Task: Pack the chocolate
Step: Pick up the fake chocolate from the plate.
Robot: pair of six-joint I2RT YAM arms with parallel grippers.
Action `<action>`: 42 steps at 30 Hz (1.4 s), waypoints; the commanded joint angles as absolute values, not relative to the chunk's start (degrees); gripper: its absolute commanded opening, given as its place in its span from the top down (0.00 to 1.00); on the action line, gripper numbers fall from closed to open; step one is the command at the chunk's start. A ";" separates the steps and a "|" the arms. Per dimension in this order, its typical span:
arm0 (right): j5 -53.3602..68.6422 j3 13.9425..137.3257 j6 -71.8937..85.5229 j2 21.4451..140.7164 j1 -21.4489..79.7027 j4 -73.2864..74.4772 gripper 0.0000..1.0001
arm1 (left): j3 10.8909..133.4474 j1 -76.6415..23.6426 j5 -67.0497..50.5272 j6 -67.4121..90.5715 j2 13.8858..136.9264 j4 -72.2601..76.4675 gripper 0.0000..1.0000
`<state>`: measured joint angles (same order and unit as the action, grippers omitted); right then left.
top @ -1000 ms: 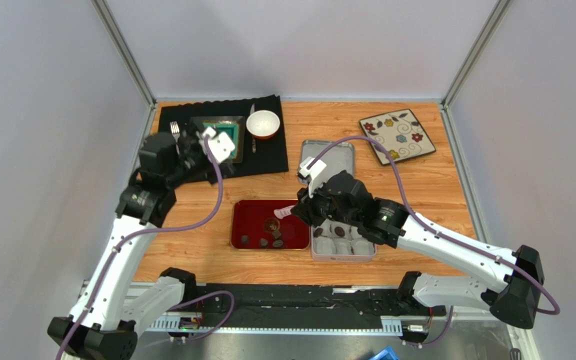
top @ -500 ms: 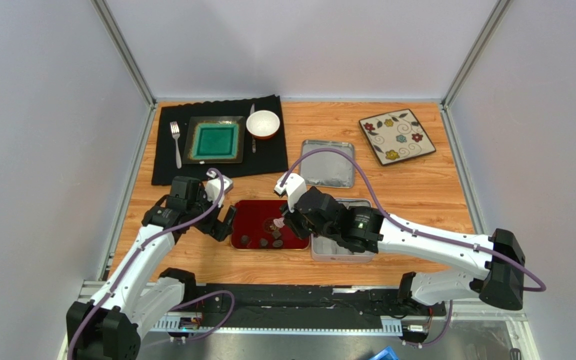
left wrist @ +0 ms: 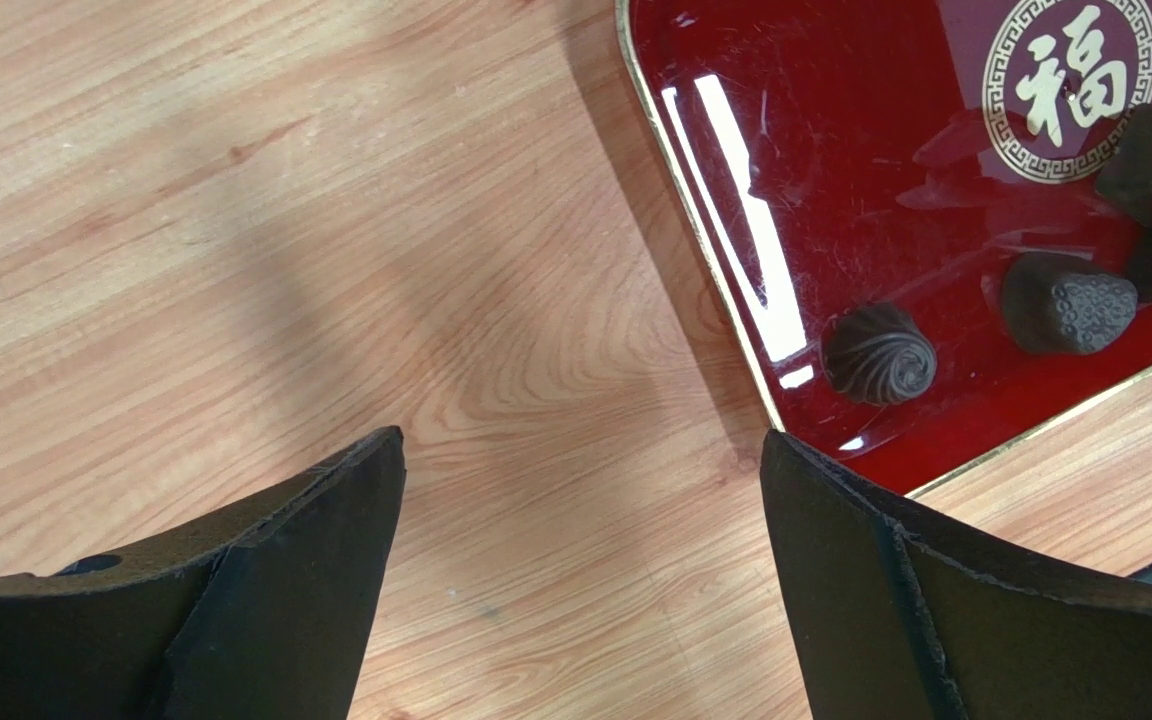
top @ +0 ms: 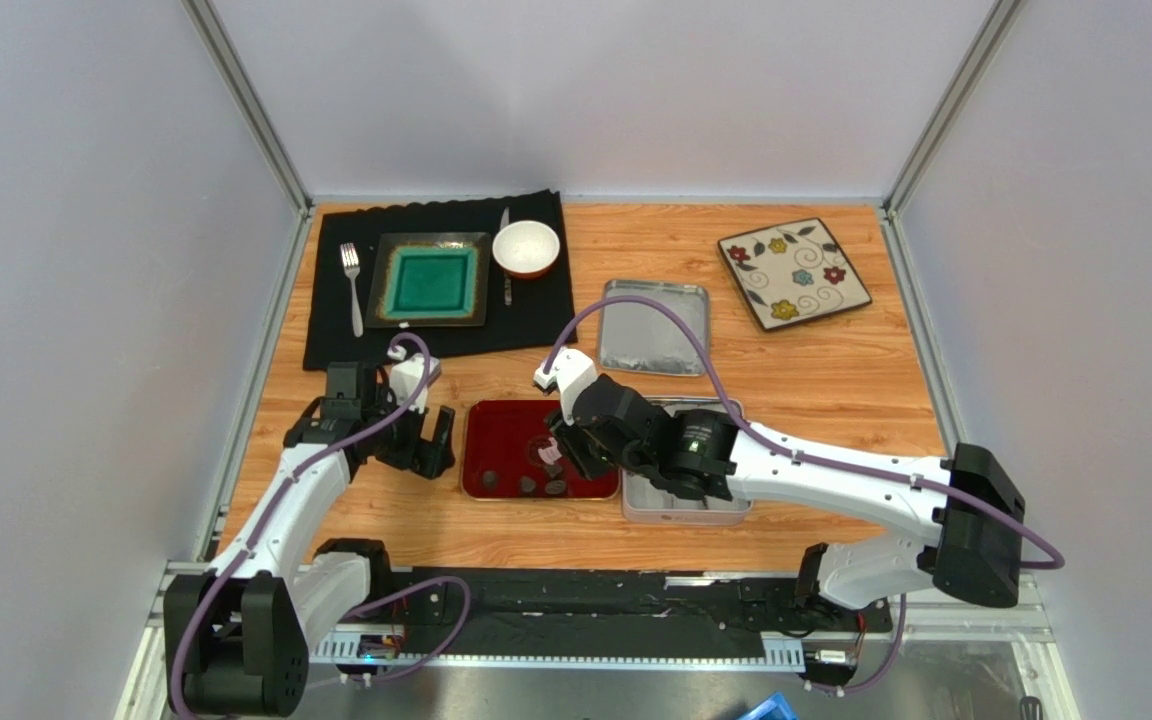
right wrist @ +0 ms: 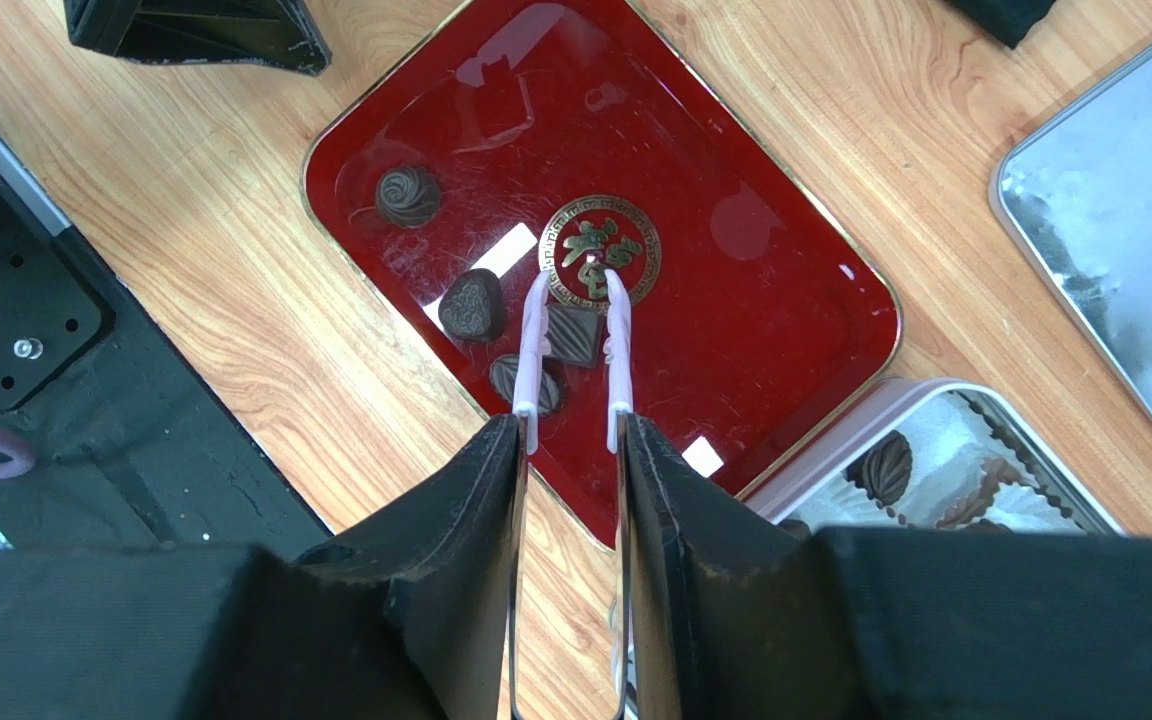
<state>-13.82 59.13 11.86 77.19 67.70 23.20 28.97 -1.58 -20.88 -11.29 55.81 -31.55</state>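
Red tray (right wrist: 748,270) holds the loose chocolate (right wrist: 471,305), so the right claw (right wrist: 570,450) pinches pink tweezers (right wrist: 617,338) above it, tips straddling one square piece (right wrist: 573,333) for a likely pickup, while the left claw (left wrist: 579,450) hangs wide beside it.

Plain grey panel walls (top: 86,300) and metal corner posts (top: 247,108) are enclosing a wooden surface (top: 875,368), suggesting a robot lab cell.

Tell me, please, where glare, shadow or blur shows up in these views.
Left wrist: white glare streaks on the glossy red tray, a soft shadow band across the wooden table. Right wrist: small glare patches on the tray, the tongs sharp. Top external: evenly lit, sharp.
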 commanded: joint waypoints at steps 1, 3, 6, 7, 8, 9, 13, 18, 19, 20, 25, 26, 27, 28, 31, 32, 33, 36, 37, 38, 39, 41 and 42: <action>-14.50 62.49 12.83 78.31 68.03 19.86 0.67 | 28.48 -1.14 -23.38 -10.72 55.99 -28.48 0.05; -14.41 62.49 12.92 78.92 68.03 19.42 0.67 | 28.48 -1.06 -23.20 -11.07 56.07 -28.21 0.05; -14.33 62.31 13.27 79.54 68.03 18.81 0.67 | 28.48 -0.88 -23.20 -11.07 56.34 -27.69 0.06; -14.41 62.05 13.27 79.63 68.03 18.63 0.67 | 28.48 -0.79 -23.29 -10.99 56.51 -27.60 0.06; -14.41 61.96 13.18 79.72 68.03 18.55 0.67 | 28.48 -0.62 -23.47 -10.81 56.69 -27.60 0.06; -14.41 61.88 13.18 79.98 67.94 18.54 0.66 | 28.48 -0.62 -23.81 -10.72 56.78 -27.60 0.06; -14.50 61.61 13.18 80.07 68.03 18.20 0.66 | 28.48 -0.35 -24.61 -10.37 56.87 -27.60 0.07; -14.24 61.35 13.27 80.86 68.03 17.67 0.62 | 28.48 -0.35 -24.61 -10.28 57.22 -27.33 0.07; -14.33 61.26 13.36 81.21 68.03 17.67 0.62 | 28.39 -0.35 -24.61 -10.28 57.30 -27.33 0.08; -14.33 61.17 13.53 81.30 68.03 17.58 0.62 | 28.39 -0.35 -24.61 -10.20 57.30 -27.33 0.08; -14.50 60.21 13.89 81.65 67.85 16.88 0.62 | 28.30 -0.35 -24.78 -10.20 57.30 -27.33 0.09; -14.59 60.03 13.89 81.56 67.76 16.88 0.62 | 28.30 -0.26 -24.96 -10.20 57.30 -27.42 0.09; -14.50 59.86 14.06 81.65 67.68 16.79 0.62 | 28.30 -0.35 -25.05 -10.11 57.30 -27.33 0.09; -14.41 59.59 14.06 81.56 67.50 16.70 0.62 | 28.39 -0.35 -24.96 -10.11 57.22 -27.42 0.09; -13.97 59.15 14.33 81.56 67.24 16.26 0.62 | 28.39 -0.35 -25.40 -10.02 57.22 -27.33 0.09; -13.71 59.06 14.50 81.65 67.24 16.35 0.62 | 28.39 -0.35 -25.57 -9.93 57.30 -27.33 0.09; -13.62 58.98 14.50 81.91 67.24 16.26 0.62 | 28.39 -0.35 -25.66 -9.93 57.39 -27.33 0.09; -13.45 58.36 14.94 82.18 67.15 16.17 0.62 | 28.39 -0.35 -25.75 -9.93 57.48 -27.42 0.09; -13.45 58.10 15.20 82.09 67.06 16.08 0.62 | 28.30 -0.35 -25.84 -9.84 57.65 -27.51 0.09; -13.45 57.40 15.29 81.92 66.97 16.00 0.62 | 28.30 -0.35 -25.93 -9.76 57.66 -27.51 0.09; -13.45 57.13 15.38 81.83 66.89 15.74 0.62 | 28.30 -0.35 -26.01 -9.76 57.66 -27.51 0.10; -13.36 56.17 15.64 81.39 66.71 15.38 0.62 | 28.30 -0.35 -26.19 -9.75 57.74 -27.42 0.10; -13.36 55.90 15.73 81.30 66.62 15.12 0.62 | 28.30 -0.35 -26.19 -9.67 57.66 -27.42 0.10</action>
